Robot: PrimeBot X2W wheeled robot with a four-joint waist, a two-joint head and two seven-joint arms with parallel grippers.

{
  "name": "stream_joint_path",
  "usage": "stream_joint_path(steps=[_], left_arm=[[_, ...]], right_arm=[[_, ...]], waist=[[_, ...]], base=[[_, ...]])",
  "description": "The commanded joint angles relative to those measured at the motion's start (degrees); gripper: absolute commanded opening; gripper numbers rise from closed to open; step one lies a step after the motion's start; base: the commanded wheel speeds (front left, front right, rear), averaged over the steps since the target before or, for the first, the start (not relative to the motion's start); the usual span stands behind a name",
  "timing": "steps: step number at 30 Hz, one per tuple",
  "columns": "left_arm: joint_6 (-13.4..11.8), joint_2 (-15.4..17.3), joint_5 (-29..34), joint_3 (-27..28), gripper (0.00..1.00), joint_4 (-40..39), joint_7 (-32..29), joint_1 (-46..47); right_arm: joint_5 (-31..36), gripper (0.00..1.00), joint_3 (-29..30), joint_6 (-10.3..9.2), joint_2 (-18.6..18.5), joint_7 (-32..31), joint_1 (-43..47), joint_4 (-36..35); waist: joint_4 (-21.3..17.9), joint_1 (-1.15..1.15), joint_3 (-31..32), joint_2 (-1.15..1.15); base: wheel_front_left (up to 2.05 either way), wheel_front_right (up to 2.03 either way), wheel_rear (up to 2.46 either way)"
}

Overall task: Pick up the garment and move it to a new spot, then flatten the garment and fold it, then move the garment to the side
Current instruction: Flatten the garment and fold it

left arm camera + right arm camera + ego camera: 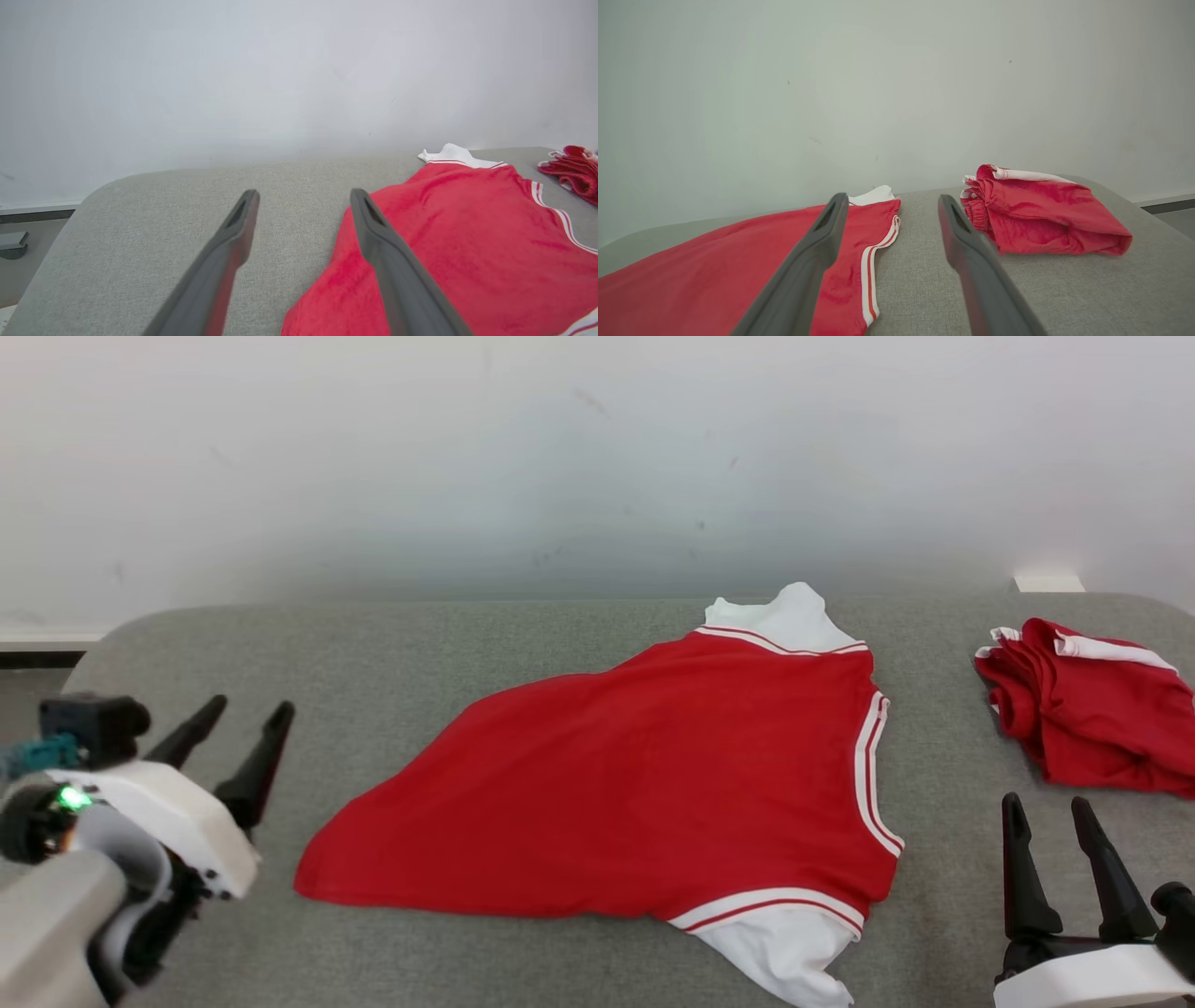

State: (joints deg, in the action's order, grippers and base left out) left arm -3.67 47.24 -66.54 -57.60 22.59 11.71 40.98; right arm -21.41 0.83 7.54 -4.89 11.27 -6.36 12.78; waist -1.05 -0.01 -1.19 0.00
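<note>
The garment point(644, 775) is a red top with white sleeves and white-and-red trim, spread fairly flat across the middle of the grey padded table point(401, 663). It also shows in the left wrist view point(467, 242) and the right wrist view point(714, 270). My left gripper point(240, 714) hovers at the table's left, apart from the garment's left corner, open and empty point(303, 200). My right gripper point(1046, 807) stands open near the front right, between the garment's striped edge and the other clothes, holding nothing point(889, 205).
A folded red and white garment pile point(1088, 705) lies at the table's right end point(1041, 210). A pale wall point(597, 457) rises directly behind the table. Bare grey surface stretches at the far left and along the back.
</note>
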Motion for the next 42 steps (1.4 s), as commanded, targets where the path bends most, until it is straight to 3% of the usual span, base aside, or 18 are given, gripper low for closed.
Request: stream_joint_path(steps=[1,4,9,14,19,28,34,42], left_arm=[[-2.2,-0.7,0.9,0.94,1.0,-1.97,1.77,-2.47],[-7.32,-2.3,2.77,4.74,1.0,-7.31,3.39,-6.21],[-14.39,-9.63,14.34,20.66,1.0,-18.07,3.38,-16.44],[-16.21,-18.36,27.62,31.91,1.0,-23.93,3.4,-27.72],[-13.34,-26.72,37.07,38.99,1.0,-24.95,3.41,-36.29],[-2.93,-39.19,44.77,47.74,1.0,-21.43,3.41,-42.78],[2.53,-42.59,48.53,50.1,1.0,-18.79,3.41,-41.45],[6.11,-43.91,50.78,52.18,1.0,-16.86,3.41,-40.25]], right_arm=[[-0.36,1.0,-0.03,-0.13,0.07,0.3,0.91,-0.23],[-0.01,1.0,-0.71,-0.13,0.12,0.13,1.51,-0.49],[0.85,1.0,-1.86,-0.13,0.0,-0.03,2.0,-0.44],[1.35,1.0,-2.51,-0.13,-0.02,0.5,1.95,-0.82],[0.93,1.0,-3.22,-0.13,-0.05,1.57,2.78,-1.22],[0.05,1.0,-2.73,-0.13,-0.44,2.16,5.35,0.87],[-0.24,1.0,-3.09,-0.13,-1.75,1.7,3.21,3.02],[0.02,1.0,-3.16,-0.14,-3.25,-6.72,-2.8,9.07]], waist=[[0.28,0.01,0.09,0.0],[0.82,0.01,-0.01,0.0],[1.94,0.01,-0.7,0.0],[2.15,0.01,-0.52,0.0],[2.17,0.01,0.55,0.0],[2.72,0.01,1.26,0.0],[3.97,0.01,1.26,0.0],[5.92,0.01,-0.19,0.0]], base=[[0.0,0.0,0.0],[0.0,0.0,0.0],[0.0,0.0,0.0],[0.0,0.0,0.0],[0.0,0.0,0.0],[0.0,0.0,0.0],[0.0,0.0,0.0],[0.0,0.0,0.0]])
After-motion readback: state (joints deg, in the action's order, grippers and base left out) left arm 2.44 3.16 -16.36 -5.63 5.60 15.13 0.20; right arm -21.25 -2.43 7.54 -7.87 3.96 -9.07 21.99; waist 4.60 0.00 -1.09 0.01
